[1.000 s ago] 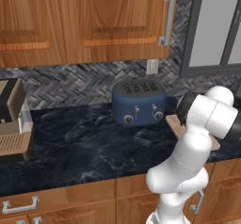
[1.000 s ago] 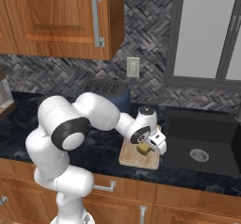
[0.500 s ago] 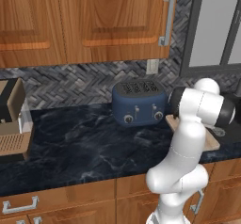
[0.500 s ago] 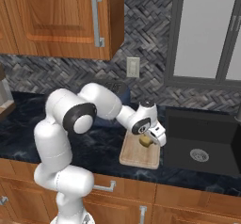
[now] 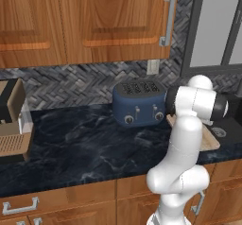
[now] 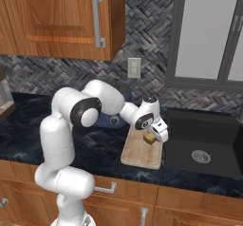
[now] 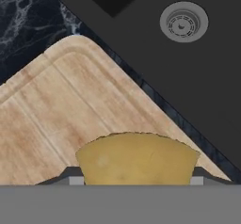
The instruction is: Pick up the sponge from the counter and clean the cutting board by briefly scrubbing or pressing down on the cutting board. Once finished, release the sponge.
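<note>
**Sponge over board: scrub step in hand**

Sponge (image 7: 136, 157): yellow block, pinched between the fingers (image 7: 75, 177) of the gripper (image 6: 153, 138); fills the near foreground in the hand view, dark tips just showing at either flank. Seen from the right base view as a small yellow lump (image 6: 149, 138) under the hand.

Board (image 7: 61, 119): light tan, grained, grooved along the rim; directly beneath the sponge, rounded corner ahead of the hand. Whether sponge touches wood or hangs just above: cannot tell. In the left base view a strip of it (image 5: 210, 141) shows past the arm.

Counter (image 5: 85, 143): dark marble, bare around the board; a thin edge of it between board and sink.

Sink (image 6: 204, 142): black basin with round drain (image 7: 183, 21), just beyond the board on the far side of the hand.

Toaster (image 5: 139, 102): blue, behind the arm, just beside the board's back end.

Step, as judged: pick-up done; pressing or scrubbing under way or about to start.

Next move, as judged: push straight down onto the wood, short rub while keeping clear of the sink-side edge, then spread the fingers and leave the sponge.
</note>
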Controlling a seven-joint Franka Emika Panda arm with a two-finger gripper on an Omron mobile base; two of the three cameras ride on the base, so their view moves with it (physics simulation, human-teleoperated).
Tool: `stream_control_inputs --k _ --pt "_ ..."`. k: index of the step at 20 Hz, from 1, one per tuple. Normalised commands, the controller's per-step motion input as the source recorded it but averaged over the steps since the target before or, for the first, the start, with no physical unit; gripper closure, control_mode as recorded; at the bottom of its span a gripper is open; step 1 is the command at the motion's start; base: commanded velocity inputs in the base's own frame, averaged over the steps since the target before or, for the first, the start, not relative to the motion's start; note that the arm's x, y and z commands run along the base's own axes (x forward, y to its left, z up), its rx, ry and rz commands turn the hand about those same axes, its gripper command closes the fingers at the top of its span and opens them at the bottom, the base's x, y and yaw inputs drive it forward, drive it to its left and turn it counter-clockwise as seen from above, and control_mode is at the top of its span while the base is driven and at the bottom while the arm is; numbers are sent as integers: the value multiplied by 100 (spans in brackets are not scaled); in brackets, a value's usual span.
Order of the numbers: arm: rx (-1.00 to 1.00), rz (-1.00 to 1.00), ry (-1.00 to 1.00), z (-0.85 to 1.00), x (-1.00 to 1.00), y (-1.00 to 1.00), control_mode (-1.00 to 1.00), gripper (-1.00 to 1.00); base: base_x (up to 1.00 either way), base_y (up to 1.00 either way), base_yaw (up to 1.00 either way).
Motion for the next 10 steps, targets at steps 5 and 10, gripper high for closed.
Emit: stream_control_inputs --k 5,10 --pt "0 -7 0 0 21 0 -100 100 0 0 0" --pt "0 -8 0 0 10 15 -100 100 0 0 0"
